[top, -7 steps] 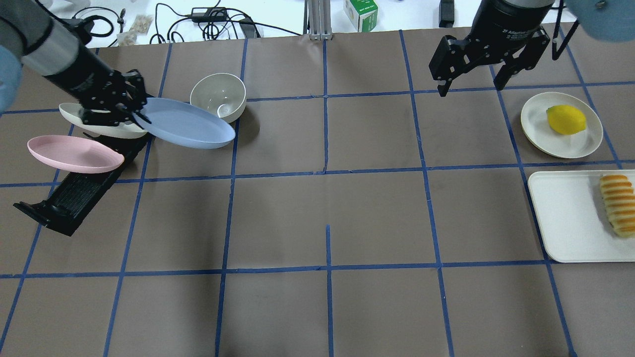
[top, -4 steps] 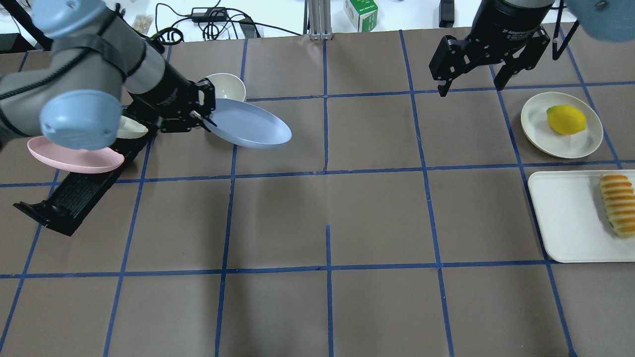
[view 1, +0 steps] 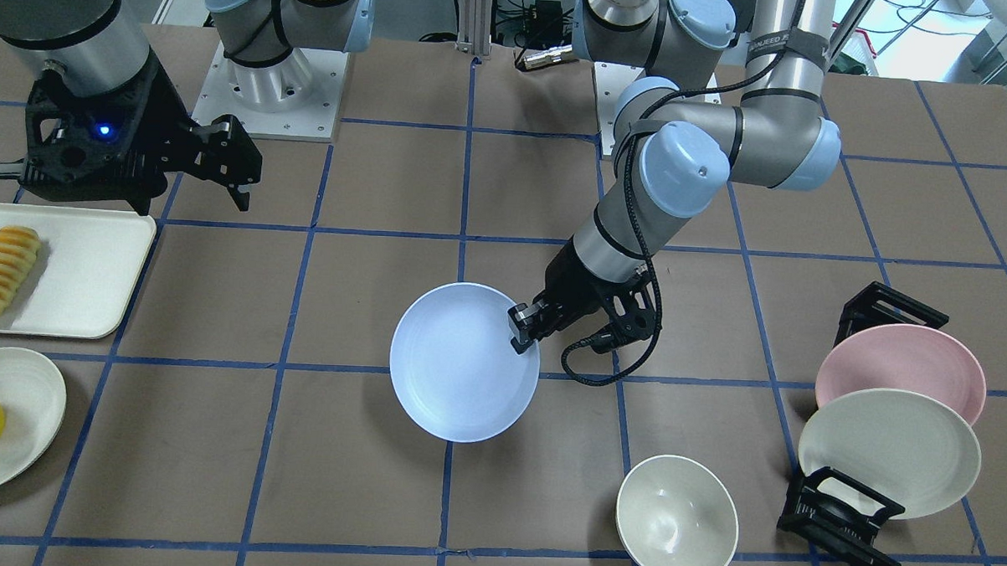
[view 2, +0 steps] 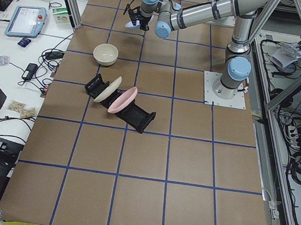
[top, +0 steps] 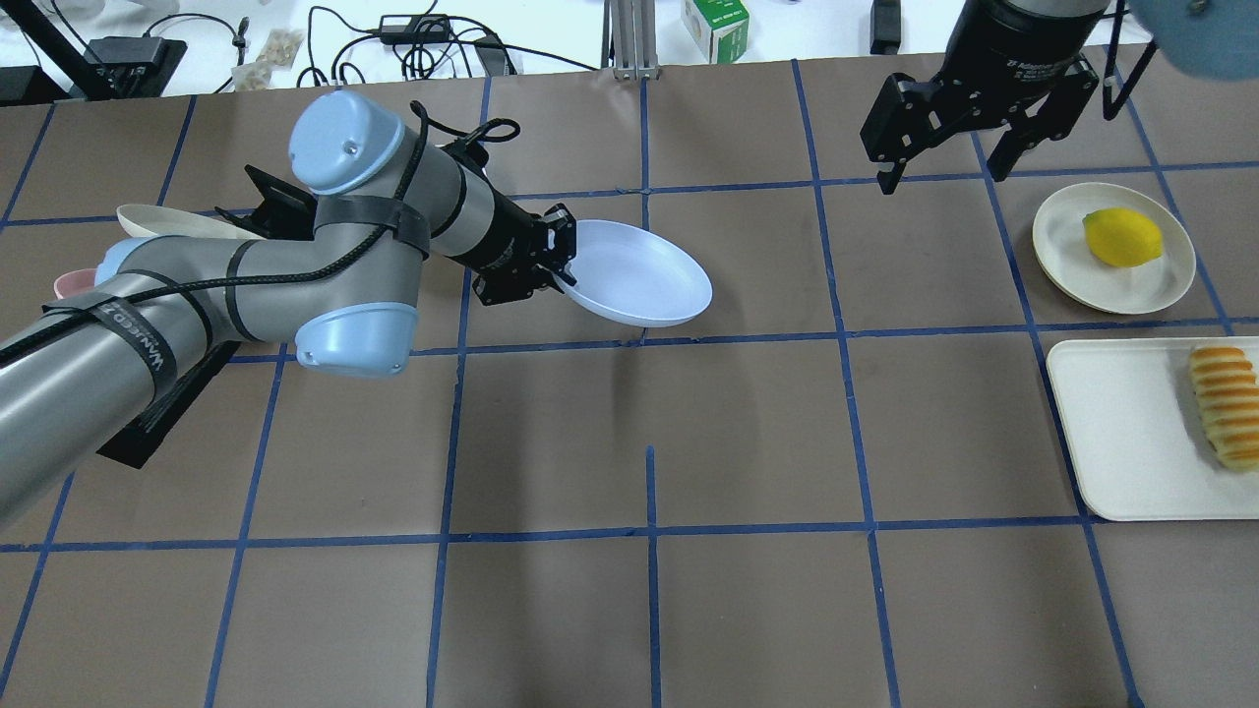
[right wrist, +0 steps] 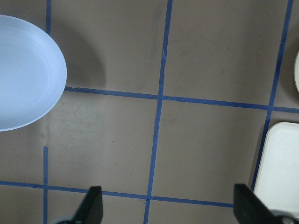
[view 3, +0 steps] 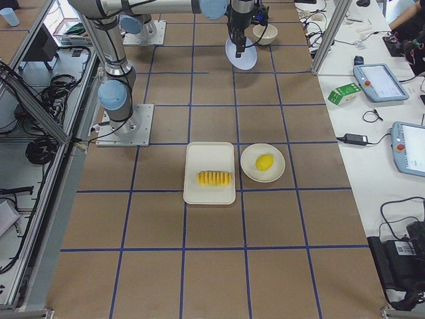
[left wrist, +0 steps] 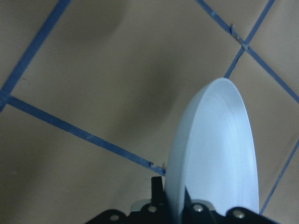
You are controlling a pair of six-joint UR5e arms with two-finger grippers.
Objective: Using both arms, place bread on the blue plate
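- The bread (top: 1225, 405) lies on a white tray (top: 1111, 433) toward the worktop's right-hand end, about midway between the two long edges. Nothing is touching it.
- It looks like a soft, light loaf of ridged segments. It would probably dent or buckle under a hard squeeze and sag if lifted by one end.
- The best hold is likely across its narrow width at mid-length, with the fingers closing gently into the grooves between ridges.
- The blue plate (top: 639, 285) is off the table and tilted, over the middle of the worktop and somewhat toward the operators' long edge.
- It appears stiff, light and smooth, so a pinch at the rim could let it swing or slip.
- The left gripper (top: 556, 258) is clenched on the blue plate's rim at the side nearest the arm. The left wrist view shows the rim wedged between its fingers.
- The right gripper (top: 942, 177) hangs with its jaws spread and empty high over the middle of the worktop's width, well apart from the bread.
- Just beside the tray, toward the operators' edge, a lemon (top: 1121, 237) sits on a small cream plate (top: 1067, 256).
- Toward the left-hand end, a black rack (view 1: 839, 521) holds a pink plate (view 1: 903, 364) and a cream-white plate (view 1: 891, 451). A pale bowl (view 1: 677, 519) stands near it.
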